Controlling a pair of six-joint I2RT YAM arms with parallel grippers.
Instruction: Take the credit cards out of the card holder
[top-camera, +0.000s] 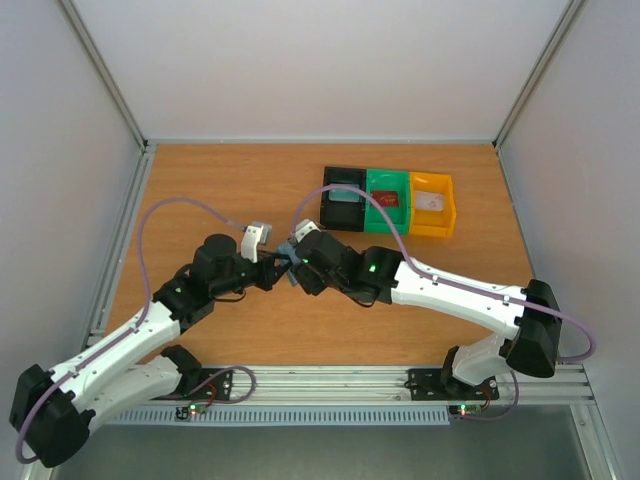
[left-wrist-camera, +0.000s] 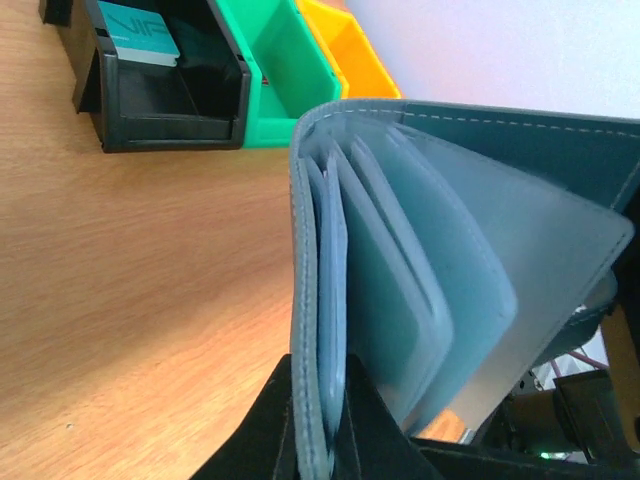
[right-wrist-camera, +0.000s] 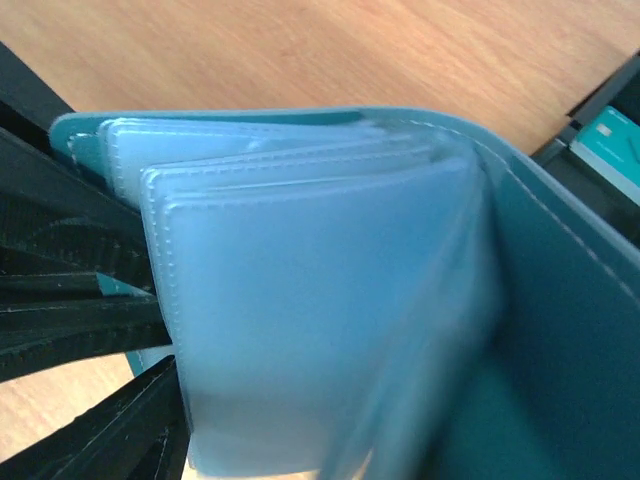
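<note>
The blue-grey card holder (top-camera: 289, 250) hangs open above the table between my two grippers. My left gripper (top-camera: 278, 268) is shut on one cover's edge; the left wrist view shows its black fingers (left-wrist-camera: 262, 440) pinching the stitched cover, with the light blue pockets (left-wrist-camera: 420, 280) fanned out. My right gripper (top-camera: 301, 258) is up against the holder's other side. The holder (right-wrist-camera: 300, 300) fills most of the right wrist view, with the right fingers showing at the left edge. No card shows in the pockets. A red credit card (top-camera: 384, 200) lies in the green bin (top-camera: 388, 185).
Black (top-camera: 343, 215), green and yellow (top-camera: 432, 225) bins stand in a row at the back right. A teal card (top-camera: 345, 196) lies in the black bin (left-wrist-camera: 170, 100). Something pale lies in the yellow bin. Grey walls enclose the table.
</note>
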